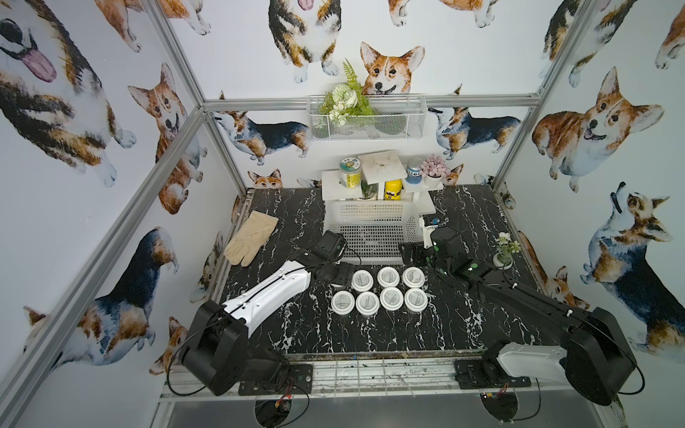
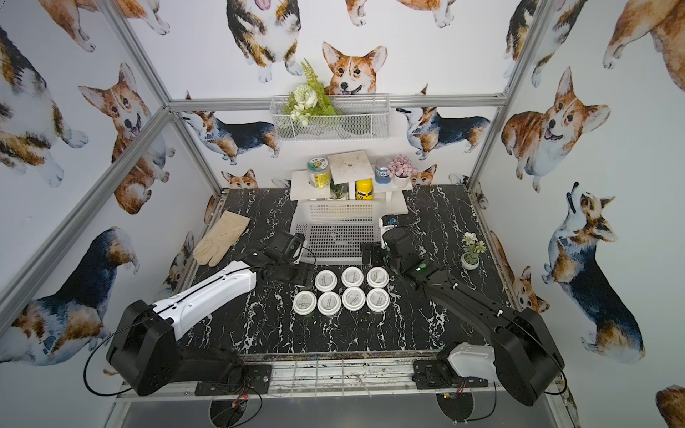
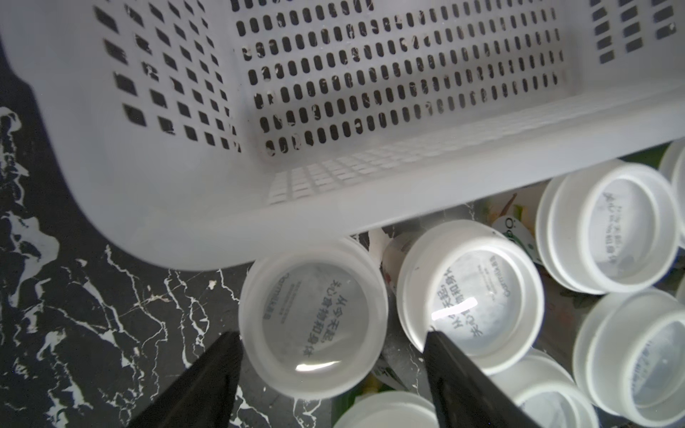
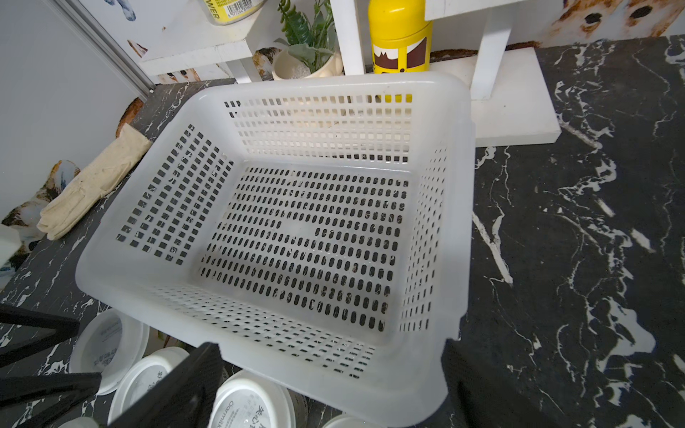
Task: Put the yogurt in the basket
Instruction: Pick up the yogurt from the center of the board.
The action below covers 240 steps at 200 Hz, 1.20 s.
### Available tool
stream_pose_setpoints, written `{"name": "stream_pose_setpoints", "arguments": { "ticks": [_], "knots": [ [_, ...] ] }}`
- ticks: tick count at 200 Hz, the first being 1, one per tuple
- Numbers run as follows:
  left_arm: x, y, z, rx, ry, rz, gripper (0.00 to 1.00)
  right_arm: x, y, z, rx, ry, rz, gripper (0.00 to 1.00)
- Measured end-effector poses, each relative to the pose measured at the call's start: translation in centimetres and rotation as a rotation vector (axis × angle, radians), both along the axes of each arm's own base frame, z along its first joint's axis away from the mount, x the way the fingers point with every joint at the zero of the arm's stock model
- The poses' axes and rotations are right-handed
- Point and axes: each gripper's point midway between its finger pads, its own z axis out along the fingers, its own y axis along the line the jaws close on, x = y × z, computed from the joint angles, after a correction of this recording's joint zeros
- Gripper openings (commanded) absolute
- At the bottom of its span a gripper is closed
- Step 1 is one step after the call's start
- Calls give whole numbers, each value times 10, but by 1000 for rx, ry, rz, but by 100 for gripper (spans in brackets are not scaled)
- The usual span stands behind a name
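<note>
– Corgi-papered walls close in a black marbled table (image 1: pixel 370 344). What stands on it in a top view?
– Seven yogurt cups (image 1: pixel 388 277) show in two rows mid-table, all outside the white basket (image 1: pixel 374 211) at their 12 o'clock. The left end effector (image 1: pixel 335 276) sits at 9 o'clock of the back row, over a scrap of white. The right end effector (image 1: pixel 411 254) hangs at 1 o'clock, by the basket's near corner. Both top views agree.
– And the left wrist view?
– Its fingers (image 3: pixel 218 374) stand apart on either side of one yogurt cup (image 3: pixel 313 322). A gap shows on one side, so it is open, not clamped. That cup is close by the basket (image 3: pixel 185 207), outside its wall.
– Right wrist view?
– Jaws spread wide above the near rim of the basket (image 4: pixel 459 222), holding nothing. More yogurt cups (image 4: pixel 252 404) stand just outside that rim.
</note>
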Motion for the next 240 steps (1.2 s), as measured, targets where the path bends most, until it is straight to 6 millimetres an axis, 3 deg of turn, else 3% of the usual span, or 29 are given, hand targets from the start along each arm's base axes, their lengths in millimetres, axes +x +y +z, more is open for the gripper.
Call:
{"name": "stream_pose_setpoints", "arguments": {
  "ticks": [46,107,240],
  "knots": [
    [0,1,-3,36,-5,9,77,0,0,0,0,0,0,98],
    [0,9,-5,80,-12,25,84,0,1,0,0,2,2,99],
    [-1,9,-17,105,8,25,69,1,1,-1,-1,3,3,99]
  ]
}}
